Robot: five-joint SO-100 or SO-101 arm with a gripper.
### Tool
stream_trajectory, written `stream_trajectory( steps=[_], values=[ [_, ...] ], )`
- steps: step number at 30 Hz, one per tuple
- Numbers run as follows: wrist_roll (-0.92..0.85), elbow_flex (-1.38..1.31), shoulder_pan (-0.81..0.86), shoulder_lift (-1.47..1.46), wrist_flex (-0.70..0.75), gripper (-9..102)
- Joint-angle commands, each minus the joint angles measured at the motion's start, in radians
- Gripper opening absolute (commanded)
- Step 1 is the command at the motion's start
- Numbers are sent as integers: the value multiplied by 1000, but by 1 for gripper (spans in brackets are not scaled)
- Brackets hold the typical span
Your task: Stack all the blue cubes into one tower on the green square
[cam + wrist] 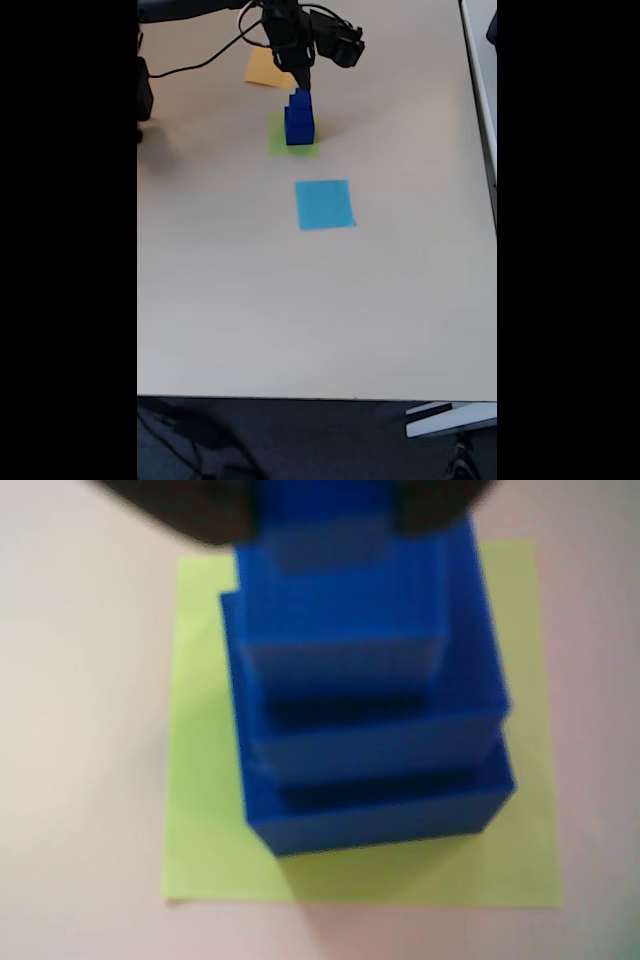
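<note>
Beige table [300, 300], blue cubes [299, 118] stacked

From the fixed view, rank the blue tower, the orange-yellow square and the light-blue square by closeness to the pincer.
1. Blue tower, directly below the pincer, on the green square.
2. Orange-yellow square, up-left, partly behind the arm.
3. Light-blue square, lower in view, mid-table.

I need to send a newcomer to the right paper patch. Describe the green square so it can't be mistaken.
On the pale table, three flat coloured squares run in a line away from the fixed camera. The green square is the middle one, between the light-blue square nearer the camera and the orange-yellow square beyond. It alone carries the tower of blue cubes, under the gripper.
</note>
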Motion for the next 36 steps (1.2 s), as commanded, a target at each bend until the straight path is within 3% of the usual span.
stream_trajectory(
  steps=[1, 36],
  values=[
    [-11, -9, 5, 77, -21, 0],
    [15, 78, -9, 92, -67, 0]
  ],
)
